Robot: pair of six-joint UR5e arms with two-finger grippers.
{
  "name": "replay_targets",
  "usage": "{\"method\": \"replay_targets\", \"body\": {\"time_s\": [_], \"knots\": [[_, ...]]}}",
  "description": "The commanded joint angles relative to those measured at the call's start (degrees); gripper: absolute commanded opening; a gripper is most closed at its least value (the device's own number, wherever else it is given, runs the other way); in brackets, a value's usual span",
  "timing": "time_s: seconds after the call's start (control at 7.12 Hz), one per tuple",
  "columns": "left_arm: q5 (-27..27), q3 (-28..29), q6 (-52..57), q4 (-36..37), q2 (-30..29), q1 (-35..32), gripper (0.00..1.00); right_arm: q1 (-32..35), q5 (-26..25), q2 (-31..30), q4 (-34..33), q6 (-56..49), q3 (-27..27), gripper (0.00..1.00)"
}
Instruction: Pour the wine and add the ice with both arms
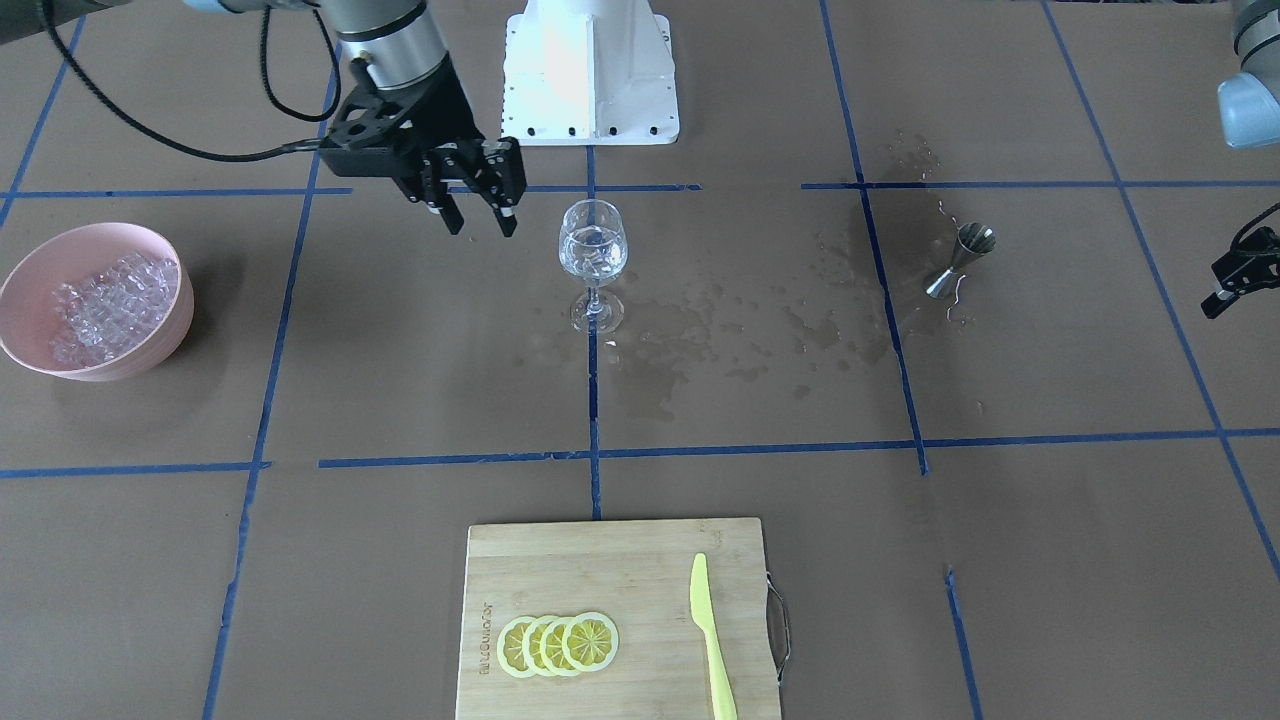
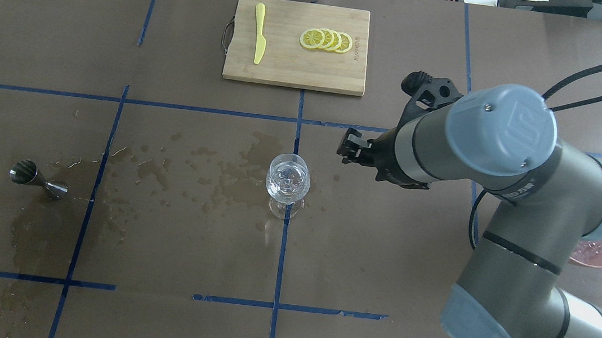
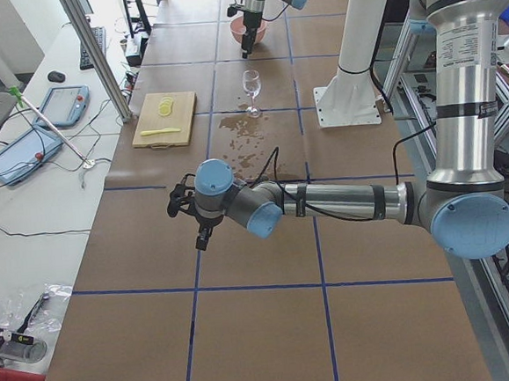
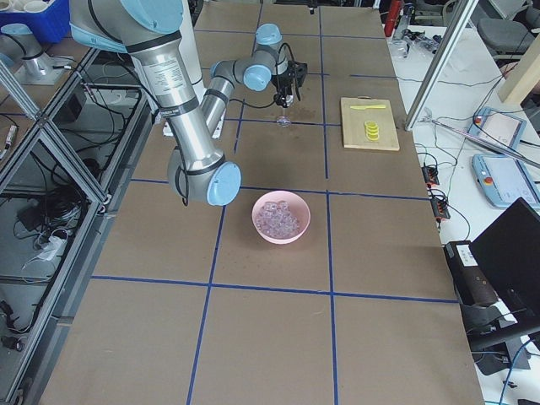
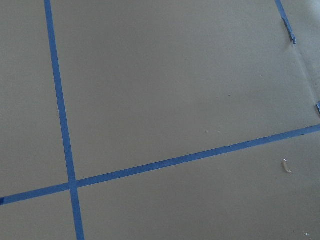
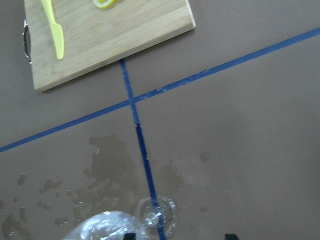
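Note:
A clear wine glass (image 1: 593,250) stands at the table's middle and holds clear cubes and a little clear liquid. My right gripper (image 1: 480,225) hangs open and empty just beside the glass, well above the table, not touching it. It also shows in the overhead view (image 2: 350,146). The right wrist view shows the glass (image 6: 107,227) at the bottom edge. Ice cubes (image 1: 110,305) fill a pink bowl (image 1: 130,365) at the table's end on my right. My left gripper (image 1: 1235,285) is far off at the other end, over bare table. It is open.
A steel jigger (image 1: 960,262) stands in a wet patch on my left side. Spilled liquid (image 1: 740,330) spots the mat between jigger and glass. A wooden board (image 1: 640,560) with lemon slices (image 1: 558,645) and a yellow knife (image 1: 712,640) lies at the far edge.

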Motion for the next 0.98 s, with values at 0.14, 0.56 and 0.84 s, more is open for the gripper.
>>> {"method": "replay_targets", "body": {"time_s": [0.14, 0.56, 0.84], "knots": [[0.0, -0.1, 0.1, 0.0, -0.1, 0.0, 1.00, 17.4, 14.9, -13.8, 0.1, -19.7, 2.2, 1.00], [-0.1, -1.0, 0.4, 0.0, -0.1, -0.1, 1.00, 35.5, 26.0, -21.4, -0.1, -48.0, -4.6, 1.00], [-0.2, -2.0, 0.6, 0.0, 0.0, -0.1, 1.00, 45.7, 29.2, -22.6, -0.1, -70.4, -15.0, 1.00]]}}
